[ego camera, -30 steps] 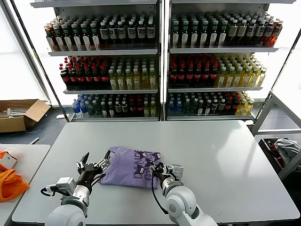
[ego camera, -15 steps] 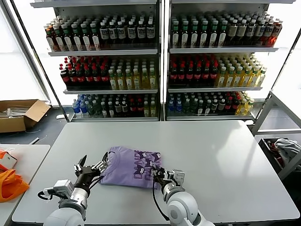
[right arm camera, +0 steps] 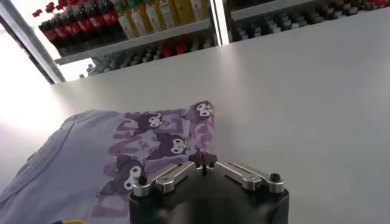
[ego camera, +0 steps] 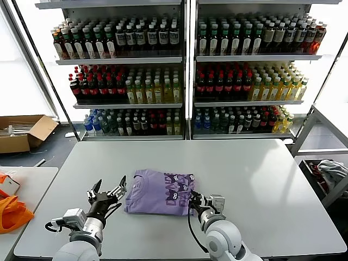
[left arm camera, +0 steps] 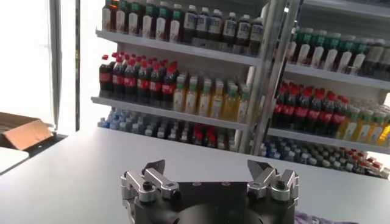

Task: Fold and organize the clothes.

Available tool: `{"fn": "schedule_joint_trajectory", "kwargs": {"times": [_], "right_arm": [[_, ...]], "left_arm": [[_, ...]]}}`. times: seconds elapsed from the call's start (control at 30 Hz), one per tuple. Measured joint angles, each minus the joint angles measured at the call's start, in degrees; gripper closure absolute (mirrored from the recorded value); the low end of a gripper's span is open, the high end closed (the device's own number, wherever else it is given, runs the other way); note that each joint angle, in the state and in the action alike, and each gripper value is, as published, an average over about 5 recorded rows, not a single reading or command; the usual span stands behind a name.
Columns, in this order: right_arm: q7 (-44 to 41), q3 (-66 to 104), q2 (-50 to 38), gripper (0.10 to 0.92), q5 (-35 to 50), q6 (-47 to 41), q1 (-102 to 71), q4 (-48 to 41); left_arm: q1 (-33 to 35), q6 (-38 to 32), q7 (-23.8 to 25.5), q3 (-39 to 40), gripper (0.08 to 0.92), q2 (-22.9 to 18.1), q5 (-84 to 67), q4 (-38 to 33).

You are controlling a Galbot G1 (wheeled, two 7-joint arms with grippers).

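On the far left of the head view, an orange bag [ego camera: 12, 213] is sitting on a side table [ego camera: 27, 179], with a cardboard box [ego camera: 24, 132] lying on the floor beyond it. The main grey table [ego camera: 261, 185] is filling the middle of the scene, and shelves of bottled drinks [ego camera: 185, 70] are standing behind it.

Near the table's front edge, the left gripper [ego camera: 106, 196] is hovering with its fingers spread wide apart, gripping nothing. Its fingertips [ego camera: 123, 184] are pointing forward toward the shelves and stopping just beside the lavender T-shirt's left edge, apart from the fabric.

The T-shirt is lying folded into a rough rectangle on the table between the two grippers, its dark cartoon print [ego camera: 176, 190] facing up on the right half.

The right gripper [ego camera: 197, 202] is sitting at the shirt's front right corner with its fingers drawn fully together. In the right wrist view [right arm camera: 203, 163], the closed fingertips are meeting right at the printed edge of the shirt [right arm camera: 146, 152]; they are probably pinching that edge, though the contact itself is hard to make out.
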Motion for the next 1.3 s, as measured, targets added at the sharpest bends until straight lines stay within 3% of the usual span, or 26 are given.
{"fn": "schedule_joint_trajectory", "kwargs": {"times": [0.4, 0.5, 0.93, 1.17, 1.3], "right_arm": [[-3.58, 4.4, -6.23, 0.915, -1.67, -0.03, 0.32, -1.44], [-4.76, 5.3, -6.88, 0.871, -3.03, -0.02, -0.32, -1.21], [-7.63, 5.66, -6.84, 0.501, -9.1, -0.04, -6.07, 7.71], [-6.45, 5.25, -6.51, 0.294, -7.36, -0.11, -8.02, 8.92], [-5.4, 5.31, -6.3, 0.216, -5.18, -0.12, -8.84, 8.95]], "left_arm": [[-0.13, 0.01, 0.06, 1.4, 0.177, -1.14, 0.52, 0.16], [0.06, 0.01, 0.1, 1.45, 0.177, -1.23, 0.54, 0.15], [0.8, -0.23, 0.35, 2.45, 0.177, -1.96, 1.1, 0.28], [1.63, -0.45, 0.91, 1.91, 0.177, -1.91, 1.16, -0.24], [1.98, -0.5, 1.28, 1.69, 0.177, -1.94, 1.25, -0.77]]}}
